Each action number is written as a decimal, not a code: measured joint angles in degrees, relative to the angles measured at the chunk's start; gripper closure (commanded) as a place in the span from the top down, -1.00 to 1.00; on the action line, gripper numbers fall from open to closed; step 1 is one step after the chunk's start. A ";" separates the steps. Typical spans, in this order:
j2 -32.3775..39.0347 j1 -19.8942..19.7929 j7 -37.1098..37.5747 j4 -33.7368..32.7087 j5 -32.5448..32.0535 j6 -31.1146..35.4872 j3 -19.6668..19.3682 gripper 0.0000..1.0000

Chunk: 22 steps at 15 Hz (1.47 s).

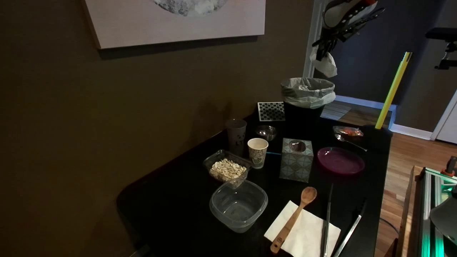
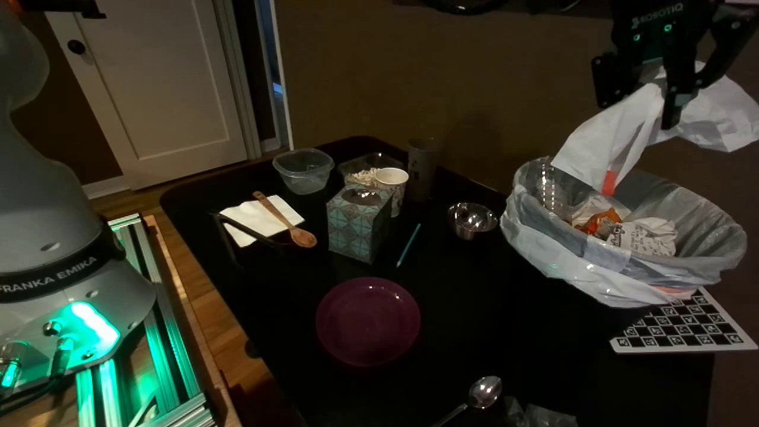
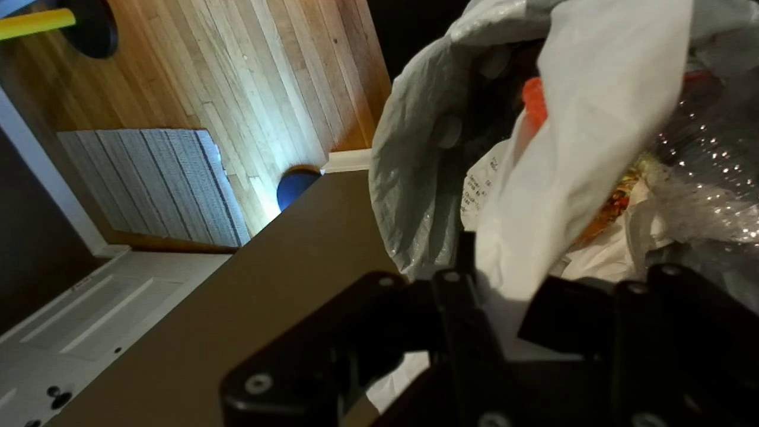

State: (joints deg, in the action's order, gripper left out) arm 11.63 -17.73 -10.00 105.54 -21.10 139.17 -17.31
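My gripper [image 2: 637,110] is high over the rim of a lined trash bin [image 2: 622,267], at the upper right in an exterior view. Its black fingers are closed, with a white paper napkin [image 2: 616,130] bunched between them. The napkin hangs down on one side into the bin's mouth and spreads out on the other. It has a small orange-red patch near its lower end. In the wrist view the napkin [image 3: 569,154] runs up from between the fingers [image 3: 504,284] over the bin's inside, where crumpled paper and clear plastic lie. Its gripped middle is partly hidden.
A black table holds a steel bowl [image 2: 471,220], a tissue box [image 2: 359,225], a purple plate [image 2: 367,320], a paper cup [image 1: 257,151], an oats tub [image 1: 228,169], a clear tub [image 1: 238,205] and a wooden spoon [image 1: 294,217]. A checkered board [image 2: 682,326] lies by the bin.
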 measured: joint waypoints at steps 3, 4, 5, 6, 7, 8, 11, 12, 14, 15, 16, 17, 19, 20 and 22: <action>2.76 0.01 -0.70 -1.51 0.41 1.18 0.39 -0.47; 3.56 0.01 -0.87 -2.02 0.53 1.19 0.48 -0.46; 4.21 0.01 -1.03 -2.38 0.70 1.19 0.52 -0.40; 4.81 0.01 -1.28 -2.77 0.91 1.19 0.55 -0.28; 5.37 -0.01 -1.56 -3.17 1.17 1.19 0.58 -0.10; 5.87 -0.01 -1.81 -3.58 1.42 1.19 0.60 0.03; 6.95 -0.01 -2.46 -4.63 1.80 1.19 0.76 0.47; 7.18 -0.01 -2.58 -4.94 1.82 1.19 0.85 0.65; 7.35 0.03 -2.70 -5.23 1.82 1.19 1.07 0.91; 7.29 0.09 -2.70 -5.27 1.82 1.19 1.21 1.00; 7.14 0.19 -2.70 -5.27 1.86 1.19 1.39 1.00; 6.76 0.40 -2.59 -5.16 1.89 1.19 1.59 1.00; 5.16 1.31 -1.62 -4.27 1.75 0.99 1.87 1.00; 3.71 2.11 -0.41 -3.23 1.38 0.77 1.87 1.00; -0.22 3.98 3.15 -0.30 0.72 -0.27 1.92 1.00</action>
State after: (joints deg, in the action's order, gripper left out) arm 11.41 -13.75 -6.86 105.24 -20.38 138.90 -15.39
